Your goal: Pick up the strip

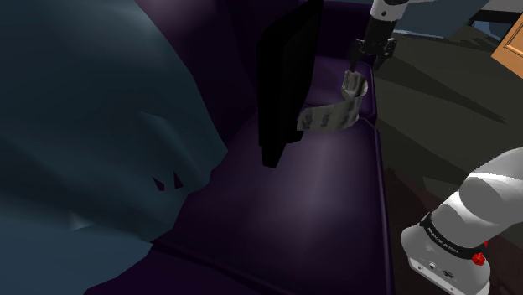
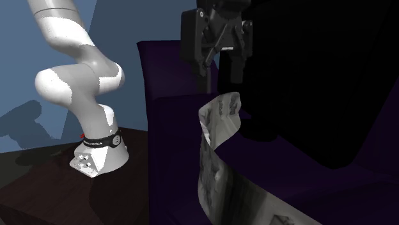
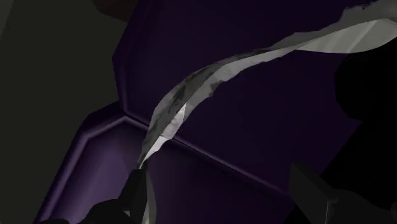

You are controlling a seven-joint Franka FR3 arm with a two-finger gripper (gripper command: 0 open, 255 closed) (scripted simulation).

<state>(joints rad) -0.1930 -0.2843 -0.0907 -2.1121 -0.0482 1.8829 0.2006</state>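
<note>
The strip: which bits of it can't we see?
1. Shoulder view: one end of the strip hides behind the black panel.
2. Second exterior view: its lower part is cut by the bottom edge.
3. Wrist view: the finger at the bottom left hides part of it.

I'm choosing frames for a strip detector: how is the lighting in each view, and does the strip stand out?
Shoulder view: dim, yet the pale strip stands out against the purple seat. Second exterior view: the black gripper partly blends into the black block beside it. Wrist view: the strip contrasts sharply with dark surroundings.
</note>
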